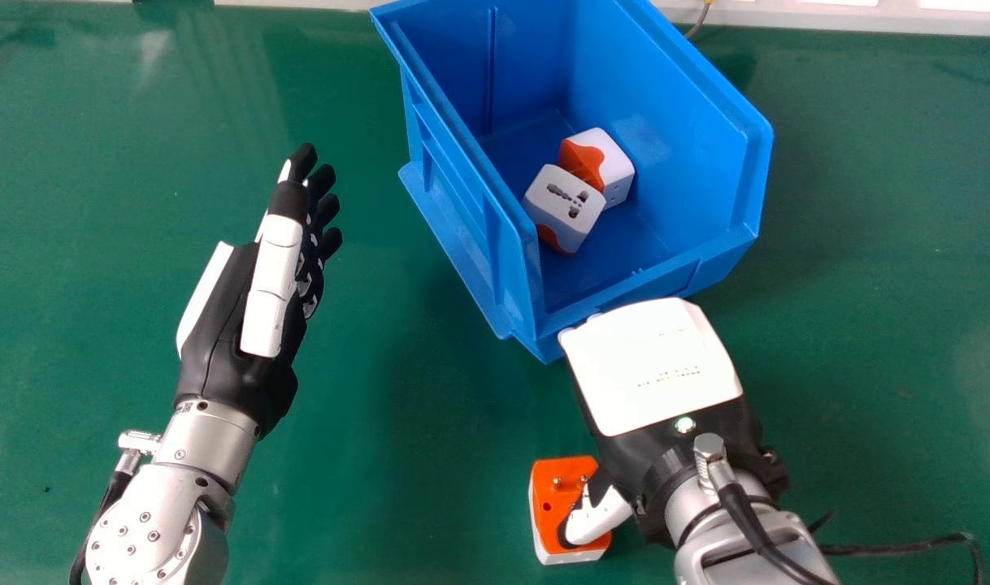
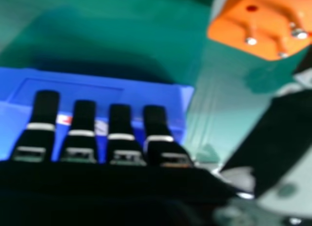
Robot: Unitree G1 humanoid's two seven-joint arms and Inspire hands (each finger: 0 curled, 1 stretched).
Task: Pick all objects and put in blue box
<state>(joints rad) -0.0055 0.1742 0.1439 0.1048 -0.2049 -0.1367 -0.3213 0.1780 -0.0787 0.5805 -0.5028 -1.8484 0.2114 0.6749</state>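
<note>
The blue box (image 1: 462, 203) holds two white-and-orange adapters, one (image 1: 564, 203) leaning against the other (image 1: 609, 166). A third adapter (image 1: 548, 520), orange face with pins upward, rests on the green table in front of the box. My right hand (image 1: 653, 366) is at the box's near edge, palm down, its thumb over that adapter; whether they touch is unclear. In the right hand view my right hand (image 2: 80, 133) has straight fingers, with the blue box (image 2: 68, 89) beyond them and the orange adapter (image 2: 268, 28) near the thumb. My left hand (image 1: 271, 276) is open left of the box, holding nothing.
The green table (image 1: 365, 487) spreads around the box. A black cable (image 1: 893, 548) lies at the lower right, beside my right forearm. A pale edge runs along the back of the table, with a thin cable behind the box.
</note>
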